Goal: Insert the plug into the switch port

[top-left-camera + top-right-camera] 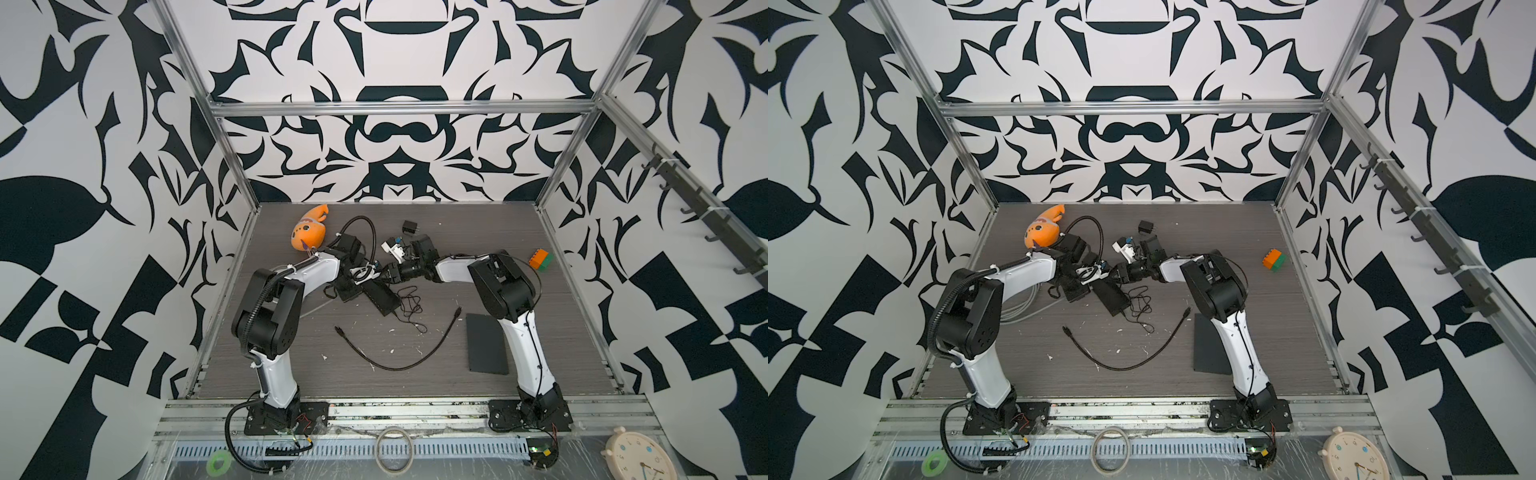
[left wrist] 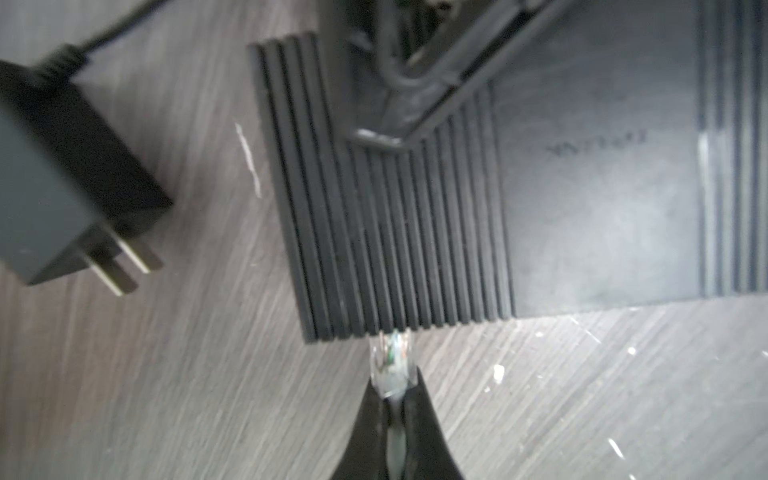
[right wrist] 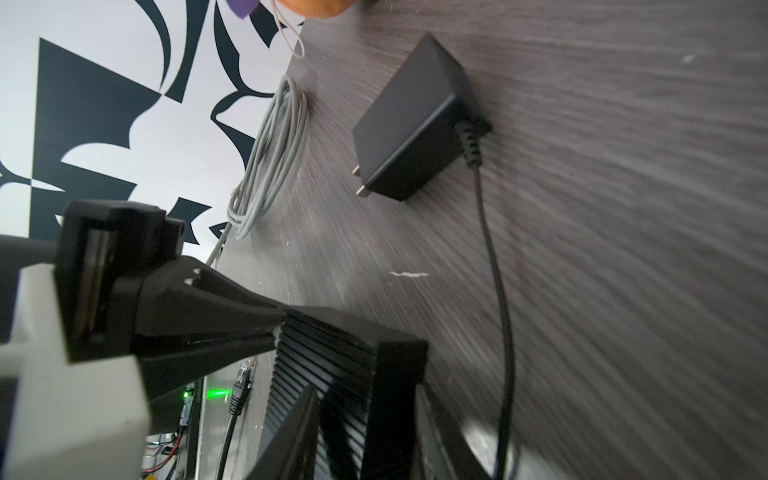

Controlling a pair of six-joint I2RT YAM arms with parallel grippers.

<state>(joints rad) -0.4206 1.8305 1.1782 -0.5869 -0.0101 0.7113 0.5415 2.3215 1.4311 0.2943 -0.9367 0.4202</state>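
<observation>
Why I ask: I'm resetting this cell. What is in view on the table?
black ribbed network switch: 1, black, centre
clear plastic cable plug: 1, clear, at switch's edge
black power adapter with cord: 1, black, beside switch
small black charger block: 1, black, far centre
grey coiled cable: 1, grey, left side
loose black cable: 1, black, front centre
flat black pad: 1, black, right front
orange fish toy: 1, orange, far left
orange-and-green block toy: 1, two-tone, far right
left hand: 1, black, shut on plug
right hand: 1, black, gripping switch
</observation>
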